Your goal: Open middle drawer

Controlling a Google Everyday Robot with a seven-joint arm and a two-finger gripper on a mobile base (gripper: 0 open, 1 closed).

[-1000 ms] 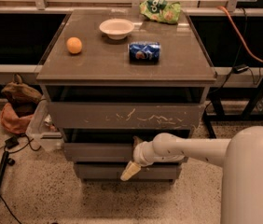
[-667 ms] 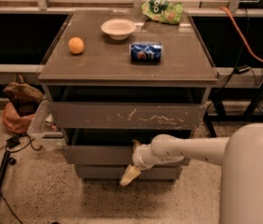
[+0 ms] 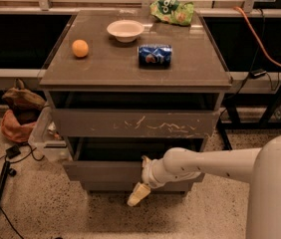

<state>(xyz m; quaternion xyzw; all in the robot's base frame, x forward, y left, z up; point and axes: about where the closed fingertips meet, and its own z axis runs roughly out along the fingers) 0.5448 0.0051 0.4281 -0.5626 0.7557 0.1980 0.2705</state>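
Progress: the middle drawer point(image 3: 100, 171) has slid nearer, partly open; the gripper point(image 3: 136, 196) hangs just below its front, its hold impossible to tell.

Dim warm light from overhead, soft glare at the rear of the counter point(image 3: 105, 71) top, dark shadow in the drawer gaps beneath it, pale end effector point(image 3: 136, 195) lit low before the counter's middle drawer point(image 3: 100, 171).

The middle drawer point(image 3: 100, 172), a plain grey handleless front, sits level just below the scratched top drawer point(image 3: 130, 123), pulled partly out; the gripper point(image 3: 136, 195) hangs lower, beneath that scratched drawer
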